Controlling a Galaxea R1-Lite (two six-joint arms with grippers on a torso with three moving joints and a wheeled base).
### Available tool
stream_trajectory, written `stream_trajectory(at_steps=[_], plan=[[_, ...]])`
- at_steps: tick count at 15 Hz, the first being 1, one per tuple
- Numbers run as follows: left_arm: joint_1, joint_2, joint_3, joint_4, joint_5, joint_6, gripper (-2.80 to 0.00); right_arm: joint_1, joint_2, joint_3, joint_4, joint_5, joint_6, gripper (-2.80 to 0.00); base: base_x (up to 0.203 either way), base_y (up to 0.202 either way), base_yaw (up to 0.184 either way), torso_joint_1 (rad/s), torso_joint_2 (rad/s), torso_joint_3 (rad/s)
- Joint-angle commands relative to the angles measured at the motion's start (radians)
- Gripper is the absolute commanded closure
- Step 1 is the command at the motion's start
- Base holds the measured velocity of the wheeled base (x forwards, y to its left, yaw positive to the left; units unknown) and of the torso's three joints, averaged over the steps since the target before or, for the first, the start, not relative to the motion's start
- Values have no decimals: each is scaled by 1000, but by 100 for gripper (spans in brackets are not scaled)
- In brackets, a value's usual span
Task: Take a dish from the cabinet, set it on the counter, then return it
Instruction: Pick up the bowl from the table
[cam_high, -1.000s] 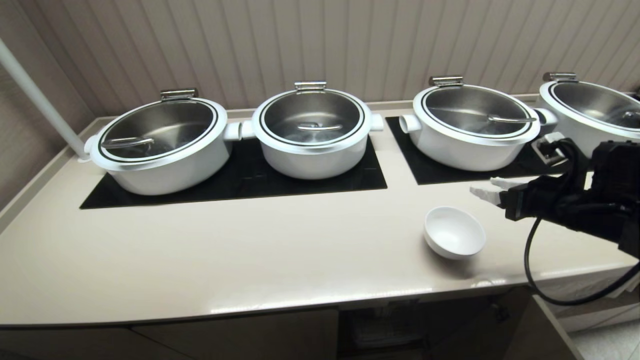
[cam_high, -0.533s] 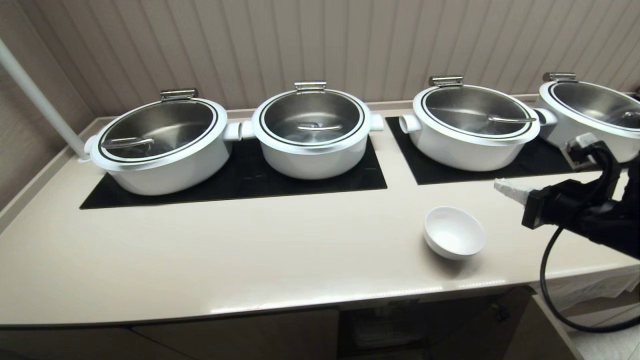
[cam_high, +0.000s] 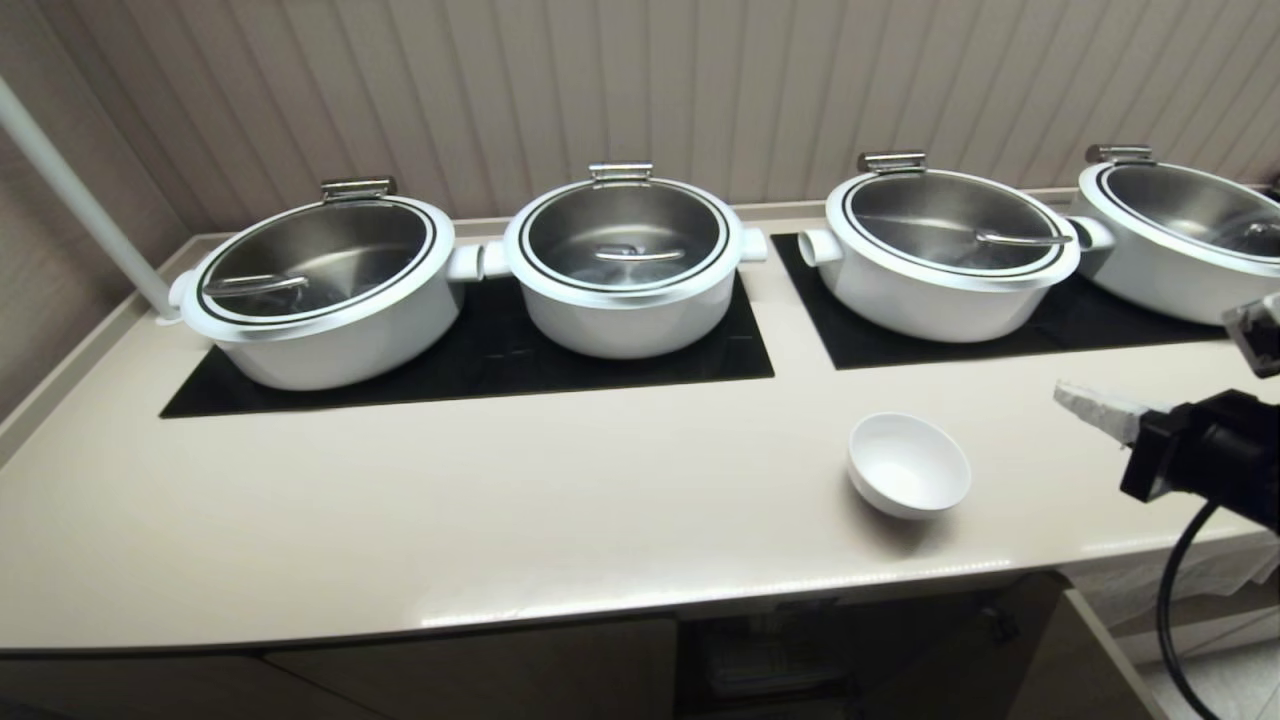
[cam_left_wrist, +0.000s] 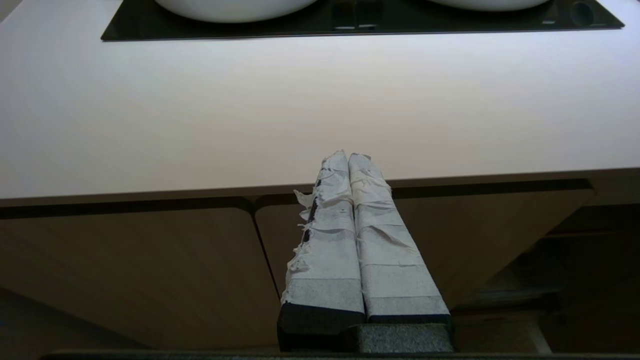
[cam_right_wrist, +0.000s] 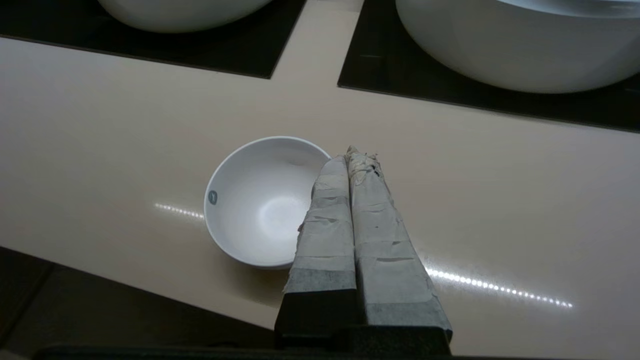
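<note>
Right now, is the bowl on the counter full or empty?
Empty: the bowl stands upright on the counter, its bare white inside showing.

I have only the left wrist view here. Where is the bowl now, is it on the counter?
Observer: Yes, the bowl stands upright and empty on the counter, near its front edge.
Operator: Does the right end effector hold it?
Observer: No. The right end effector is shut on nothing, apart from the bowl, to its right.
Operator: What stands nearest behind the bowl?
Observer: A white lidded pot on a black glass panel.
</note>
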Motion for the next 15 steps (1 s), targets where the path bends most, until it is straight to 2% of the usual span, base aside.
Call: stream_trajectory(at_steps=[1, 4, 15], plan=[[0, 0, 0, -1, 0, -1, 0, -31, -99, 54, 45, 3, -1, 0, 0, 0, 0, 0, 0, 0], [0, 0, 0, 0, 0, -1, 0, -50, -187, 132, 126, 3, -1, 0, 0, 0, 0, 0, 0, 0], [0, 0, 0, 0, 0, -1, 0, -58, -393, 436, 132, 1, -5, 0, 0, 0, 0, 0, 0, 0]])
